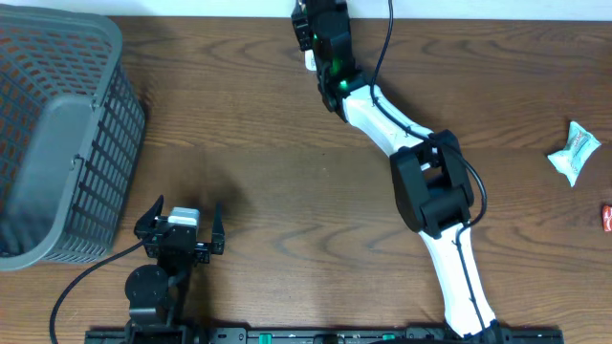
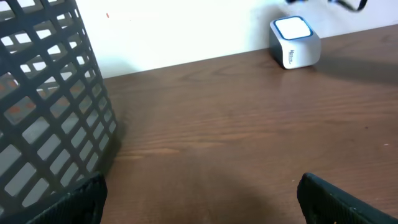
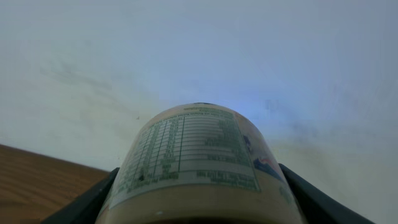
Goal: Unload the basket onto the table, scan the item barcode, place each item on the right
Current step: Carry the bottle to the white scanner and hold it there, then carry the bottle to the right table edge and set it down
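At the near left edge, left gripper [image 1: 184, 218]: it is held well above the table, pointing toward the far side, with its fingers spread wide and nothing lying between them.
Table [image 1: 268, 191]: brown wood grain is showing across every view.
Basket [image 1: 110, 162]: it is standing at the left, just beyond the left gripper and apart from it. Its grey lattice wall is filling the left side of the left wrist view.
Right arm [image 1: 435, 191]: it is reaching from the near edge diagonally across the table to the far edge, with a green light glowing near its wrist.
Packet [image 1: 575, 151]: white and crinkled, it is lying at the right, well apart from the right arm.
Red item [image 1: 607, 218]: it is lying at the right edge, nearer than the packet, and is being cut off by the frame.
Right gripper [image 3: 199, 208]: it is hanging at the far edge, pinching the labelled container, with one dark finger pressing on each side.
Labelled container [image 3: 193, 155]: it is sitting in the right gripper's grip, its round body and pale label of green print facing the wrist camera. The print is too small to read.
White scanner box [image 2: 294, 42]: it is standing at the far edge against the wall, its blue-rimmed top facing up. From overhead it is mostly hiding under the right wrist. Whether the container is touching it, I cannot tell.
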Controlling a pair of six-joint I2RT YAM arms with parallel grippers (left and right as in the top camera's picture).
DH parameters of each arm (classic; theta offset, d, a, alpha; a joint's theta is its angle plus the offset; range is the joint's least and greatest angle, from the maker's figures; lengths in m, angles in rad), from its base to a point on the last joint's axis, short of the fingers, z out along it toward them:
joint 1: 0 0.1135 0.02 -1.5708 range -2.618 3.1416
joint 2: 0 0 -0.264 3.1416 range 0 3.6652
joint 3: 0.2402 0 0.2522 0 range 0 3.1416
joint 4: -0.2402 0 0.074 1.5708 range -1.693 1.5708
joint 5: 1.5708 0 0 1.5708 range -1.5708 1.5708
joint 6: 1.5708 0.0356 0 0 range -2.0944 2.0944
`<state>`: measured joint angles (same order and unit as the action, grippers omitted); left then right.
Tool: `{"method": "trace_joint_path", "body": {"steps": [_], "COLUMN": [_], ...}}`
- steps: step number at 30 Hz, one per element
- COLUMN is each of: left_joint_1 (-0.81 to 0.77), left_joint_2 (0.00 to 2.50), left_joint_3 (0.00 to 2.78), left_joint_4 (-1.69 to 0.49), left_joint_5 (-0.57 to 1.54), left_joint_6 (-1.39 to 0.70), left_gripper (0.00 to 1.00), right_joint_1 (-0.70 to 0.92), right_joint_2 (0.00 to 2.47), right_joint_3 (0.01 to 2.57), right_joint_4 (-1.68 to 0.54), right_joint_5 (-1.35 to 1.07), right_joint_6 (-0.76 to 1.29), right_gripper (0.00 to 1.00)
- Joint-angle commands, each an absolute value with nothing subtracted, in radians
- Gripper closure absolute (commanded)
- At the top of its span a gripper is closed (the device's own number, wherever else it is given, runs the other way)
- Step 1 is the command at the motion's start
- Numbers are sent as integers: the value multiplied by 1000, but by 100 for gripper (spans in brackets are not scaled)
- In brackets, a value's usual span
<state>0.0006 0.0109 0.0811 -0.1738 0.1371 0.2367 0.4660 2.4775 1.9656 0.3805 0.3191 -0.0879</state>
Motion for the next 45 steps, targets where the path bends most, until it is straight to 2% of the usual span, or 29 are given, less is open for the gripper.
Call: {"method": "trace_joint_path", "body": {"steps": [1,11,15,22,29,33,37,45], "left_joint_1": [1,1,1,1,1,1,1,1], "left_joint_2": [4,4,4,4,4,4,4,4], "left_joint_3": [56,56,56,56,56,56,56,56], "left_joint_4": [-178,-178,-178,-178,-178,-178,-178,-178], "left_joint_5": [157,157,157,157,157,157,157,157], "left_joint_6": [242,242,242,242,242,242,242,242], "left_gripper": [2,2,2,2,2,2,2,2], "right_joint_1": [438,440,434,368,159,15,-120,-313], "right_joint_2": [2507,2479,2388,2167,2081,2095,2124,2214], "right_joint_3": [1969,1969,1970,1970,1970,1969,1969,1968], "right_joint_4": [377,311,170,-261,-701,-862,-963,-1017], "right_joint_5": [351,345,390,403,400,324,175,155], "right_joint_6": [-110,-114,-114,-113,30,98,137,190], "right_gripper": [43,42,44,46,45,42,41,41]}}
